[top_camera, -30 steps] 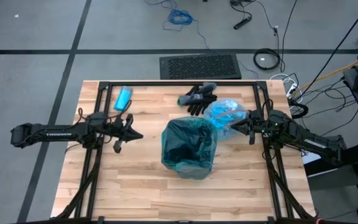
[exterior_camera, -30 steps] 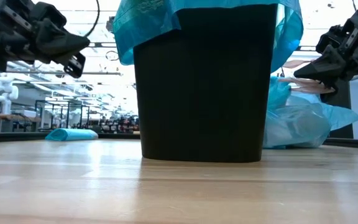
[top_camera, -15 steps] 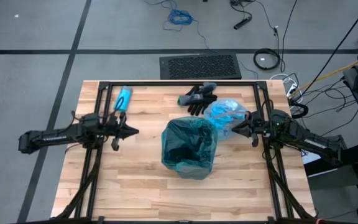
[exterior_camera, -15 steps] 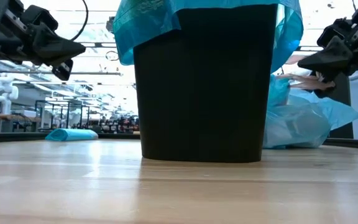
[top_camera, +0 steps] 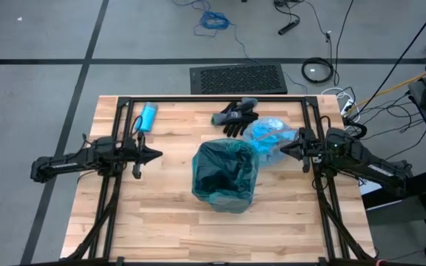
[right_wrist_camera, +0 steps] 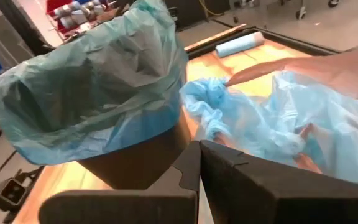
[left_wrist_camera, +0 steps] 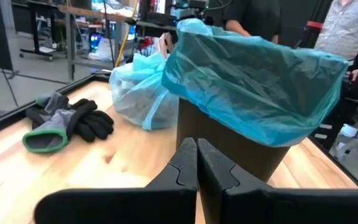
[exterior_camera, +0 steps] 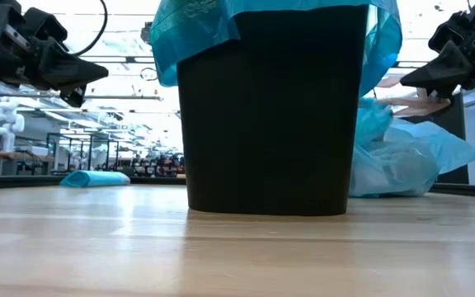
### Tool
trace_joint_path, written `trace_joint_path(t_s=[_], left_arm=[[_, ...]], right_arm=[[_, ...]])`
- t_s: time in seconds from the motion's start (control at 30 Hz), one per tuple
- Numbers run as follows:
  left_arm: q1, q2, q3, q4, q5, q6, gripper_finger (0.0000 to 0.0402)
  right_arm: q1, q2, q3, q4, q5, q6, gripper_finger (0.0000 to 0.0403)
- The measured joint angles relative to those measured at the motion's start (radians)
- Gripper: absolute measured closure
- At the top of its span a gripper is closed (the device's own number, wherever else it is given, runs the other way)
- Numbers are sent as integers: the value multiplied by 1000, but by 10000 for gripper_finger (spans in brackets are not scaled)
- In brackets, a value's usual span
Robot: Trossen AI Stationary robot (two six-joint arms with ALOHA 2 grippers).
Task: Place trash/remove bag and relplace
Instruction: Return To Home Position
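Note:
A black bin (top_camera: 224, 177) lined with a blue-green bag (left_wrist_camera: 253, 87) stands on its base at the table's middle. Beside it, toward the far right, a filled pale blue bag (top_camera: 267, 135) lies on the table. Brownish paper trash (right_wrist_camera: 303, 68) shows through its film. My left gripper (top_camera: 159, 155) is shut and hovers level to the left of the bin, pointing at it. My right gripper (top_camera: 282, 152) is shut and hangs above the filled bag's near edge, clear of it in the low view (exterior_camera: 404, 82).
Black gloves (top_camera: 235, 117) lie behind the bin at the far edge. A roll of blue bags (top_camera: 146, 117) lies at the far left. A black frame rail (top_camera: 213, 99) runs along the far edge. Bare wood lies toward the near edge (top_camera: 198, 229). People stand beyond the table (left_wrist_camera: 353, 25).
My left gripper has drawn back toward the table's left edge and turned a little sideways. My right gripper has risen above the filled bag and pulled slightly toward the right edge. Both stayed shut. The bin and bags have kept still.

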Motion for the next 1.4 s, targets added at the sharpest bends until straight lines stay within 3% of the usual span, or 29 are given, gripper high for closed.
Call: trace_joint_path(t_s=[0.23,0.57,0.87,1.13,1.4], left_arm=[[0,0,0,-2,-8,0,400],[0,0,0,-3,-13,1,400],[0,4,13,-39,-11,46,400],[0,6,64,-269,28,-2,400],[0,6,64,-272,33,-60,400]], right_arm=[[1,0,-12,46,27,-5,403],[13,13,-202,444,84,48,403],[38,25,-203,447,77,-6,403],[37,73,-203,447,74,12,403],[37,90,-203,447,73,94,403]])
